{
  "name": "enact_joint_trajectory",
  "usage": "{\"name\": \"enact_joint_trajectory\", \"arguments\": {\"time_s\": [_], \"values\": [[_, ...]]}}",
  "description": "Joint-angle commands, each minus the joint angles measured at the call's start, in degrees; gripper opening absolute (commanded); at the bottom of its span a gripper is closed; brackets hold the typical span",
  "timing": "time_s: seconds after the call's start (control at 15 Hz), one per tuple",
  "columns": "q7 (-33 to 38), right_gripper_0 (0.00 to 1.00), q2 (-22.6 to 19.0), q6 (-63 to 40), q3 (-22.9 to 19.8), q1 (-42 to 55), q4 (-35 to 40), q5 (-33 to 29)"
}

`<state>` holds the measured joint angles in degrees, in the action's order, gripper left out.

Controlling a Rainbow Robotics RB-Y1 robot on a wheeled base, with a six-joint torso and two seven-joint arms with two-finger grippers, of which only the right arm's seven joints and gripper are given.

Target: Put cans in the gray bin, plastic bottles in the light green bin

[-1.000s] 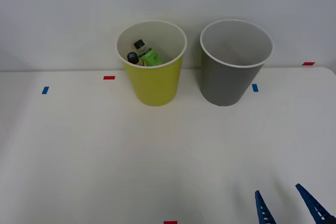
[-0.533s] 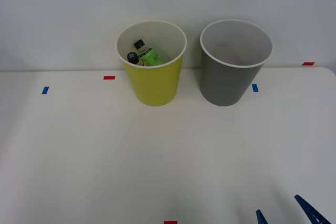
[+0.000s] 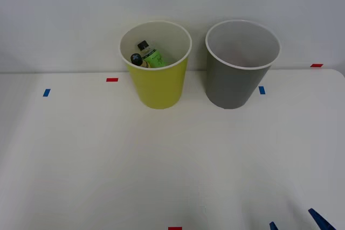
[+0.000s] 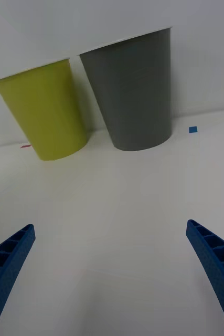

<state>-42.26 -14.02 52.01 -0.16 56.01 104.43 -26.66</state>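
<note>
the light green bin (image 3: 156, 79) stands at 11 o'clock on the table (image 3: 108, 160), the gray bin (image 3: 237, 82) at 1 o'clock just beside it; the plastic bottles (image 3: 146, 56) lie inside the former.

Right gripper (image 4: 112, 273) low at the front view's near right edge, blue ribbed fingers (image 4: 7, 262) spread wide apart, holding nothing

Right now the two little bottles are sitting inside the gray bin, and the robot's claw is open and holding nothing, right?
Not quite. The front view shows the bottles inside the light green bin, not the gray bin. The rest holds: the right end effector is open and holds nothing.
</note>
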Motion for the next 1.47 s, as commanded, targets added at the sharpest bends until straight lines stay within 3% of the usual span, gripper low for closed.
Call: {"name": "enact_joint_trajectory", "arguments": {"time_s": [0.07, 1.47], "values": [[-0.1, 1.00, -0.8, 0.4, 1.5, -2.5, -2.0, 2.7], [-0.7, 1.00, -0.6, 0.4, 1.4, -2.8, -1.9, 1.8]]}}
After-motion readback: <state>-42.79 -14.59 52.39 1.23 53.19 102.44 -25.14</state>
